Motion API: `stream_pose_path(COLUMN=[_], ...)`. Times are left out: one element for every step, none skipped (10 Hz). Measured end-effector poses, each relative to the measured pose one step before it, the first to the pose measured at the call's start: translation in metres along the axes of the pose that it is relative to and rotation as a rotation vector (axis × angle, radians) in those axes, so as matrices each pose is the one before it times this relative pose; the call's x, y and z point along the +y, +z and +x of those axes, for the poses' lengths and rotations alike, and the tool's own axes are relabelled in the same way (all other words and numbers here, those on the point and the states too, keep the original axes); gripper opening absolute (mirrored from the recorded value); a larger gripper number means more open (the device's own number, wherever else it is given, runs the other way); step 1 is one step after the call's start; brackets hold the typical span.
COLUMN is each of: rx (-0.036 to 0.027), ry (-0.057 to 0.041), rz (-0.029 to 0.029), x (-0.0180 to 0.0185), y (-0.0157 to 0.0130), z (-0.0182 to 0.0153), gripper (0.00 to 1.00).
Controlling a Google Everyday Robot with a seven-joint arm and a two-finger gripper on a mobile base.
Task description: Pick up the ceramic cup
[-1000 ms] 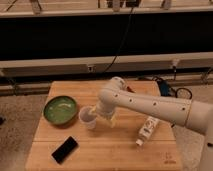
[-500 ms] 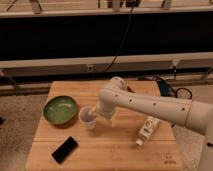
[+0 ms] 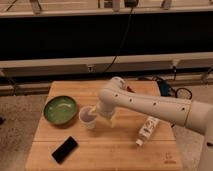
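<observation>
The ceramic cup is a small whitish handleless cup standing on the wooden table, just right of the green bowl. My white arm reaches in from the right. My gripper is down at the cup's right side, right against it. The end of the arm hides part of the cup's right edge.
A wide green bowl sits at the table's left. A flat black object lies near the front left. A white bottle with a label lies on its side at the right. Cables lie on the floor behind the table's right corner.
</observation>
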Motion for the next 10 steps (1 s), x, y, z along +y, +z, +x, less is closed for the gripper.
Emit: stream_pose_path(rx=[-0.00053, -0.00073, -0.00077, -0.00075, -0.00067, -0.00001, -0.00147, 0.00001, -0.001, -0.00077], ry=[-0.00117, -0.00183, -0.00157, -0.00122, -0.00112, -0.00099, -0.00183, -0.00064, -0.00204, -0.00145], rz=[0.00057, 0.00034, 0.0004, 0.00024, 0.00042, 0.00047, 0.00027, 0.00061, 0.00053, 0.00042], x=[-0.00009, -0.00015, -0.00005, -0.00004, -0.00014, -0.00007, -0.00008, -0.00011, -0.00017, -0.00018], y=[-0.00002, 0.0, 0.00019, 0.00022, 0.00012, -0.00014, 0.00047, -0.00013, 0.00022, 0.0002], z=[0.00015, -0.00002, 0.00008, -0.00002, 0.00002, 0.00021, -0.00018, 0.00025, 0.00004, -0.00001], gripper=[0.8, 0.8, 0.8, 0.8, 0.8, 0.8, 0.8, 0.8, 0.8, 0.8])
